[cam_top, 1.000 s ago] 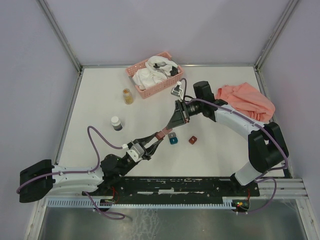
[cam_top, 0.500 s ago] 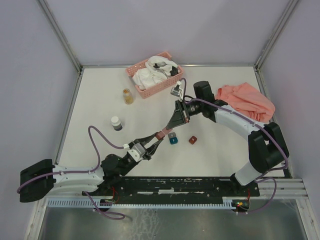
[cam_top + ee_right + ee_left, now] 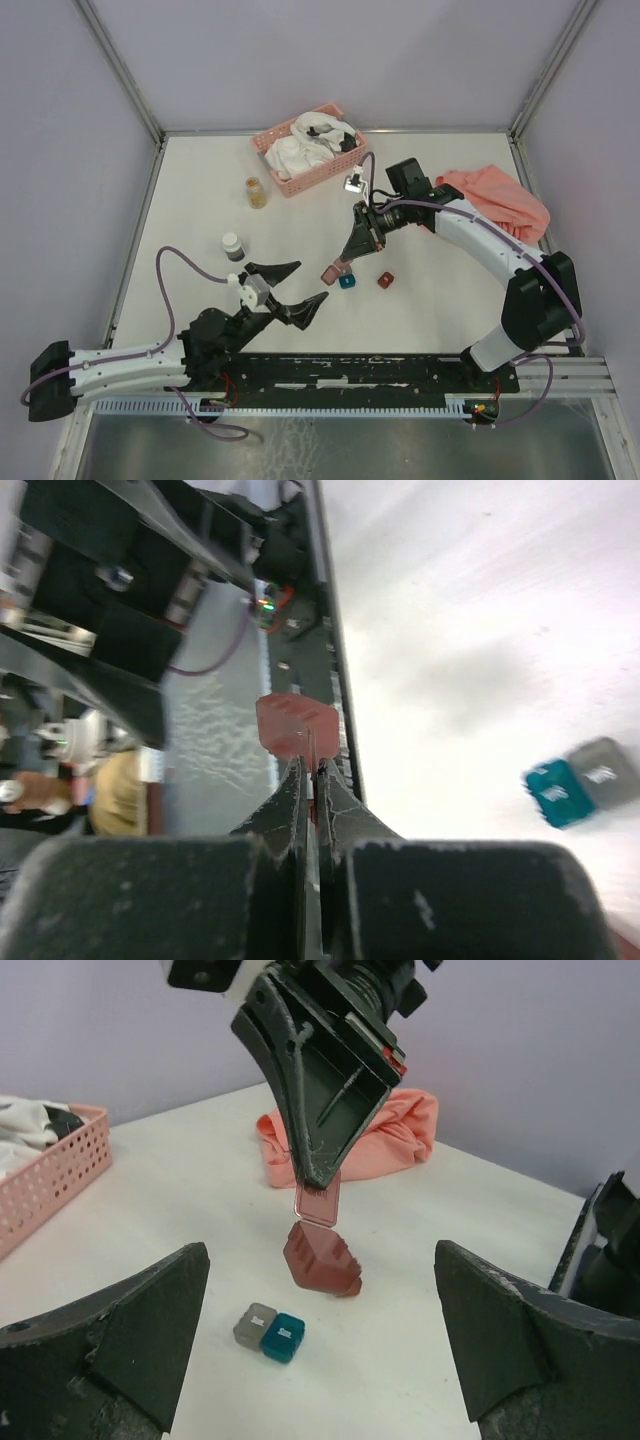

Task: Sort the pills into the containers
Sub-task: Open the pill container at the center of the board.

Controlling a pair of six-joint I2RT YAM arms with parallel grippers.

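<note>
Four containers in view, one of them off the desk [image 3: 200, 180]. Right hand [image 3: 342, 262]: fingers pressed together on the clear red lid flap [image 3: 318, 1203] of a dark red box [image 3: 320, 1260]. The box body hangs below the flap by its hinge, tilted, not touching the desk. Grey box [image 3: 255, 1322] and teal box [image 3: 283, 1337] sit touching each other on the desk, just beside the hanging one. Second dark red box [image 3: 385, 280] lies near them, on their right. Pills [image 3: 257, 192] are in their small jar, well apart at far left, near the pink basket [image 3: 270, 143].

Left hand [image 3: 312, 280]: spread wide, holding nothing, aimed at the hanging box.

Step judged: getting this box open and set down ready to fill. To do it well:
- keep the pinch on the flap firm; the hinge alone carries the box
- lower it straight, mouth up, onto bare desk, not onto the grey and teal pair
- close the left hand on the box body, not the flap, before any pull

Pose: right arm reaches in from the right side, wrist pitched so the fingers point only slightly down. Left arm lies low along the near edge, hand roughly level, pointing toward the far right.
</note>
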